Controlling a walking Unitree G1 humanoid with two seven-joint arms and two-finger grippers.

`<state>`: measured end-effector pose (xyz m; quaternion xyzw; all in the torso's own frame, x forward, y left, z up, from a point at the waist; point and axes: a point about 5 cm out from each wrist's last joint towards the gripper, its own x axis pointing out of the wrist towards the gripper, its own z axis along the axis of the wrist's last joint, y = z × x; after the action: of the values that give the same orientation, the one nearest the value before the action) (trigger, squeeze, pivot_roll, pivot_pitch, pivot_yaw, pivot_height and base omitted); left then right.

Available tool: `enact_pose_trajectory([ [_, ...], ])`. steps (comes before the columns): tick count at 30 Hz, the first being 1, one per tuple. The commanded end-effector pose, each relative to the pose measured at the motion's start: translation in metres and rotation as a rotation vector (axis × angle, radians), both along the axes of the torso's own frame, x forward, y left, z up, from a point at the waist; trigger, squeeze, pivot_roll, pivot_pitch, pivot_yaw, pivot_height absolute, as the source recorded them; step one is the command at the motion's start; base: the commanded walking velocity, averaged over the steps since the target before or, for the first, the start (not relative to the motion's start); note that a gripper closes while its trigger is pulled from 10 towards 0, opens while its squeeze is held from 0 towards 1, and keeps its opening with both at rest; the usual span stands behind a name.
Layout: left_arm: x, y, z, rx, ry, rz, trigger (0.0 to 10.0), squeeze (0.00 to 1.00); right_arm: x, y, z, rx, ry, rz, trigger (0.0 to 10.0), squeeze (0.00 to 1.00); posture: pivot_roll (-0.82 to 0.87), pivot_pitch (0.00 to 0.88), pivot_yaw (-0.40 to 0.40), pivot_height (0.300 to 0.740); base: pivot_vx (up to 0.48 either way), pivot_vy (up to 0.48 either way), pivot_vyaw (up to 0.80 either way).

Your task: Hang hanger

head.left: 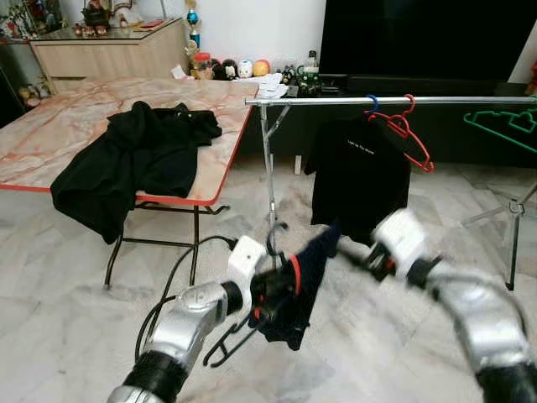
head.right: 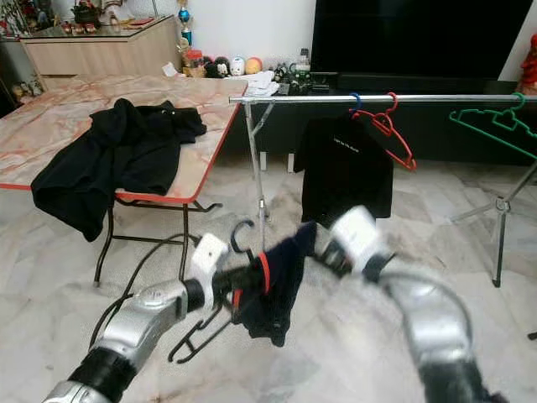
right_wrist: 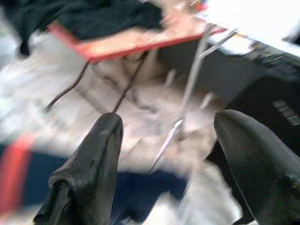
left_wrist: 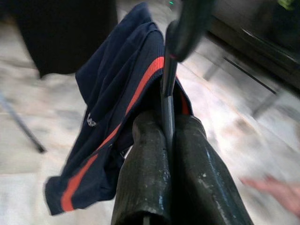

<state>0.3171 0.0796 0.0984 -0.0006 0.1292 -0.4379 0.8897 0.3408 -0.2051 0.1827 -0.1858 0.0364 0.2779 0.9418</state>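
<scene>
we see left hand [left_wrist: 169,140] clamped on black hanger [head.left: 225,342] carrying navy shorts [head.left: 295,290], low over marble floor [head.left: 67,327]; right hand [right_wrist: 173,173] spread open beside shorts; clothes rail [head.left: 336,101] ahead, tabletop [head.left: 59,134] at left

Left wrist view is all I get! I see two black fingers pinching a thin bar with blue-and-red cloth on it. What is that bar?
Observer: It's a black hanger; its hook curls up beside the left gripper.
Operator: Where does it go?
Observer: A silver rail stands ahead, already carrying a black T-shirt and a red hanger.
Operator: Is the other hand helping?
Observer: The right gripper is open, its fingers apart just above the navy garment.
</scene>
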Motion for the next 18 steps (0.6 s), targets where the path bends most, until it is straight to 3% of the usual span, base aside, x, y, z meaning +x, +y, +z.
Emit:
enact_pose_trajectory([
  [1, -0.002, -0.003, 0.008, 0.001, -0.030, -0.060, 10.0, 0.00, -0.002, -0.001, -0.010, 0.007, 0.042, 0.018, 10.0, 1.00, -0.06, 0.000, 0.057, 0.740, 0.000, 0.000, 0.00],
  [3, -0.006, 0.000, 0.007, 0.013, -0.025, -0.113, 10.0, 0.00, -0.006, 0.005, -0.014, -0.001, 0.084, 0.121, 10.0, 1.00, -0.06, 0.000, 0.057, 0.740, 0.000, 0.000, 0.00],
  [5, -0.012, 0.004, 0.002, 0.076, -0.020, -0.200, 10.0, 0.00, -0.014, 0.013, -0.022, 0.001, 0.169, 0.275, 10.0, 1.00, -0.08, 0.000, 0.059, 0.740, 0.000, 0.000, 0.00],
  [9, -0.021, 0.008, 0.003, 0.106, -0.019, -0.303, 10.0, 0.00, -0.024, 0.013, -0.035, -0.059, 0.282, 0.434, 10.0, 1.00, -0.07, 0.000, 0.058, 0.740, 0.000, 0.000, 0.00],
  [18, -0.029, 0.011, 0.009, 0.138, -0.039, -0.445, 10.0, 0.00, -0.038, -0.009, -0.040, -0.065, 0.484, 0.624, 10.0, 1.00, -0.08, 0.000, 0.062, 0.740, 0.000, 0.000, 0.00],
])
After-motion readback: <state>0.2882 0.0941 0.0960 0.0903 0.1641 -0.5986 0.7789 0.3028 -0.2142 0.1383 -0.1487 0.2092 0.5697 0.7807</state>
